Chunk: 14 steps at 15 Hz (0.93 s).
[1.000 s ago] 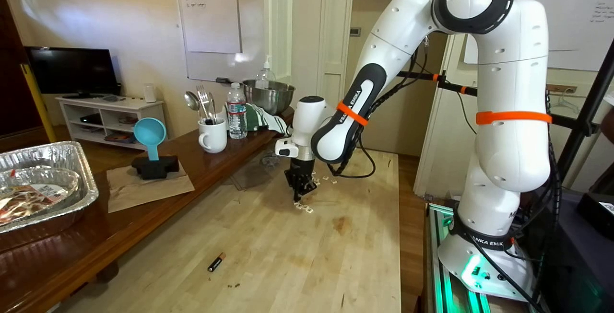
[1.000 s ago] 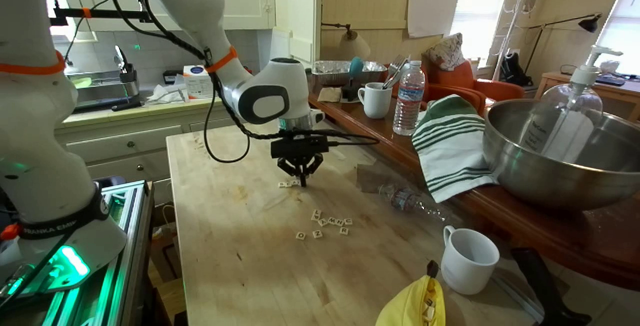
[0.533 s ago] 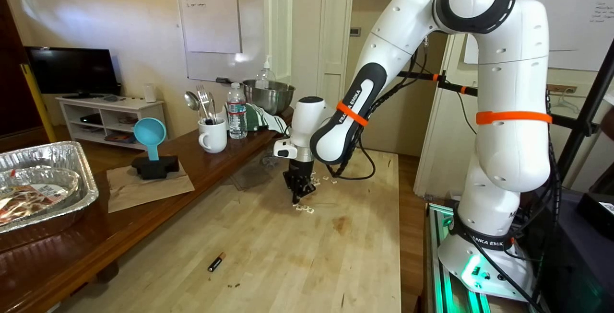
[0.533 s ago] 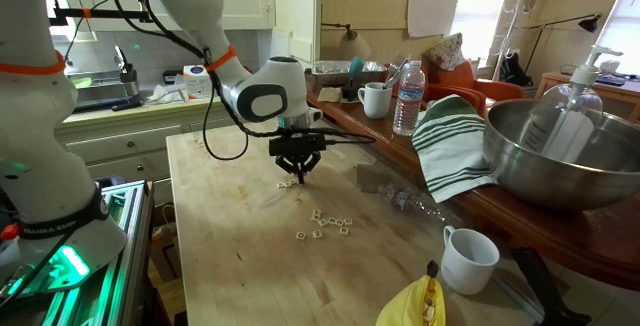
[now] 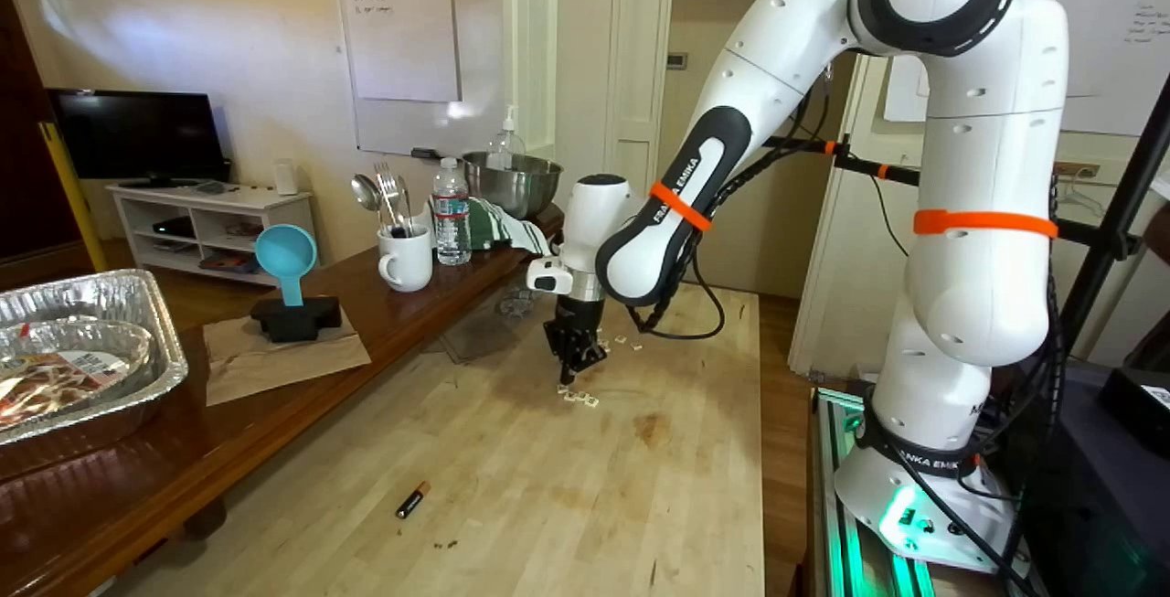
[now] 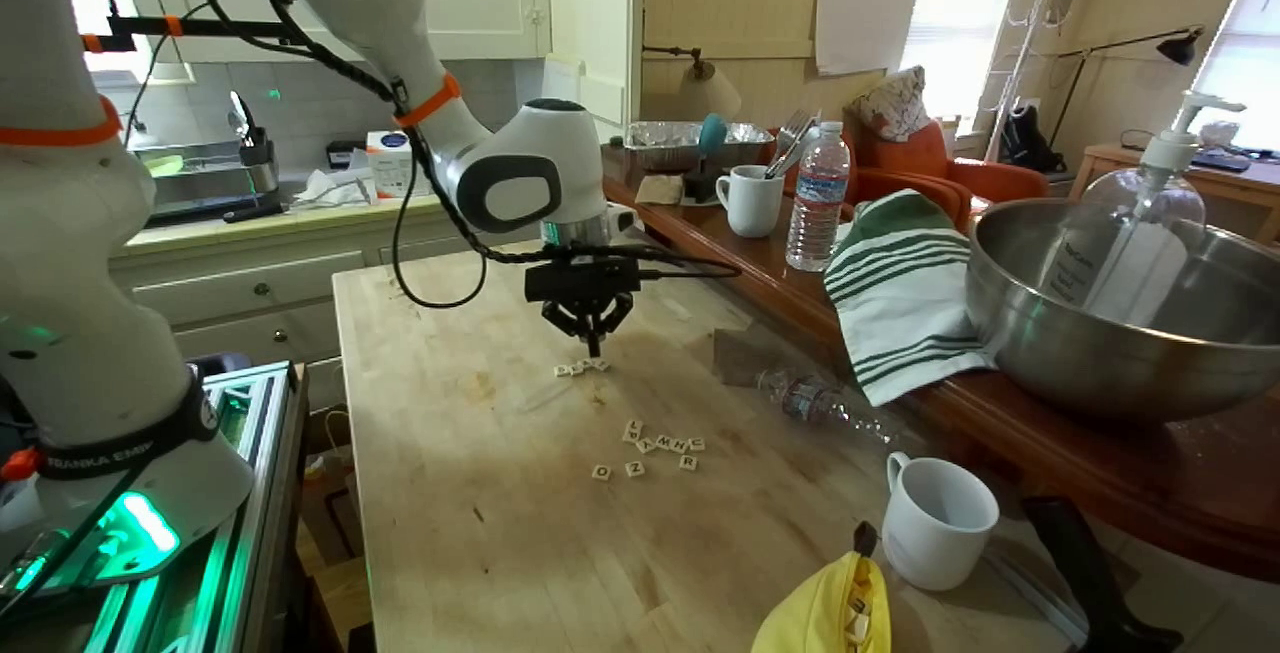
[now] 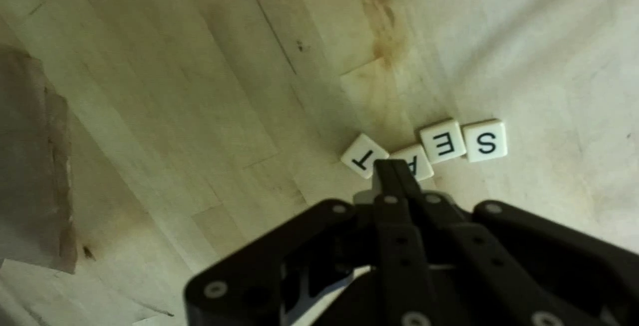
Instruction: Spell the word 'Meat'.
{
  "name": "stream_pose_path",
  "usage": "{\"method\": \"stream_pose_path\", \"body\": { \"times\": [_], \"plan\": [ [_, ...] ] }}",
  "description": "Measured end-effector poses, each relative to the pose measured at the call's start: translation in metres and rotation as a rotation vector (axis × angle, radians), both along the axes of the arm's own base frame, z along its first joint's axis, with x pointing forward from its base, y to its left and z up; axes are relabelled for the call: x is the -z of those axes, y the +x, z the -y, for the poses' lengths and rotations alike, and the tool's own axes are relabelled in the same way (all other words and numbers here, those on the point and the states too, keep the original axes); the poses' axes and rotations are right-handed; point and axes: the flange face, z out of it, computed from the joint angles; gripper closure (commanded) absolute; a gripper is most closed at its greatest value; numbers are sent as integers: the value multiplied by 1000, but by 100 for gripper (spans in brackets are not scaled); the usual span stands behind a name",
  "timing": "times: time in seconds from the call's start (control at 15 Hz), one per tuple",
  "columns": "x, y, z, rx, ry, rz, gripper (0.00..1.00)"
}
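At the left end of the row in the wrist view lies the T tile (image 7: 365, 156), askew; next the gripper (image 7: 394, 163), its jaws pressed together with nothing between them; then the A tile (image 7: 419, 161), E tile (image 7: 443, 141) and S tile (image 7: 485, 140). This crooked row sits about midway between the worktop's (image 6: 450, 513) long edges. If straightening is the step, nudge T lightly square against A. 'Meat' likely needs the loose M-looking tile (image 6: 663, 443) in S's place.

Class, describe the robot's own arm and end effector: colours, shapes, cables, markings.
Glossy, rounded, plastic-looking white arm with black joint rings, partly covered FRANKA EMIKA lettering, flat orange bands and slender black cables. The angular, black, bar-linked end effector shows pale round screws.
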Motion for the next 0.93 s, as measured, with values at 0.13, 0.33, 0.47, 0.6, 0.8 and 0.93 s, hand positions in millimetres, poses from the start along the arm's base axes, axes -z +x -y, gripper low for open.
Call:
{"method": "stream_pose_path", "body": {
  "times": [0.13, 0.33, 0.47, 0.6, 0.8, 0.93],
  "plan": [
    [1, -4, 0, 6, 5, -12, 100],
    [6, -11, 3, 13, 4, -29, 100],
    [10, -15, 4, 14, 4, -39, 100],
    [13, -18, 5, 8, 8, -48, 100],
    [16, -22, 5, 3, 15, -58, 100],
    [18, -25, 6, -3, 16, -65, 100]
  ]
}}
